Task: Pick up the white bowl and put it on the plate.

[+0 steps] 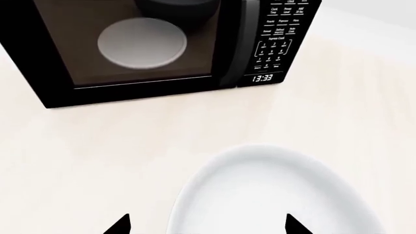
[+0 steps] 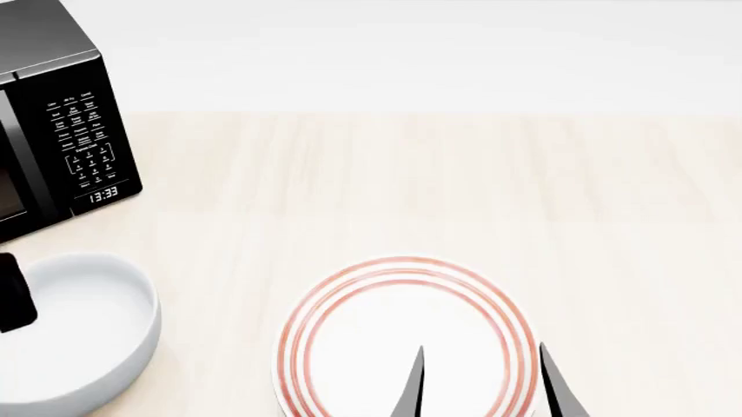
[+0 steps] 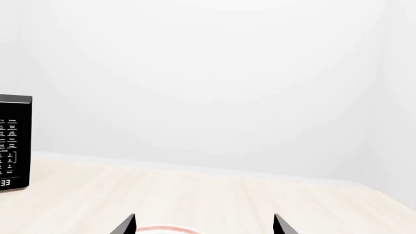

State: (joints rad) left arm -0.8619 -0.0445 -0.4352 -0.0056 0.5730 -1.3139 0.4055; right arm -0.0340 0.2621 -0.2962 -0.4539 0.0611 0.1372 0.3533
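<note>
In the left wrist view the left tool (image 1: 204, 225) stands wide with one fingertip outside the white bowl (image 1: 276, 192) and the other over its hollow, straddling the rim; the bowl rests on the pale bench (image 1: 78, 156) just in front of the black microwave (image 1: 162, 44), whose window shows a pale dish (image 1: 141, 43). In the head view the bowl (image 2: 69, 334) sits just in front of the microwave (image 2: 64, 130), the red-ringed plate (image 2: 406, 339) lies well apart from the microwave on the bowl's far side, and the right tool (image 2: 481, 382) hangs wide over the plate. In the right wrist view the right tool (image 3: 204, 225) is spread wide with a sliver of the plate's red rim (image 3: 162, 228) between its tips, and the microwave (image 3: 14, 141) stands off at the edge.
</note>
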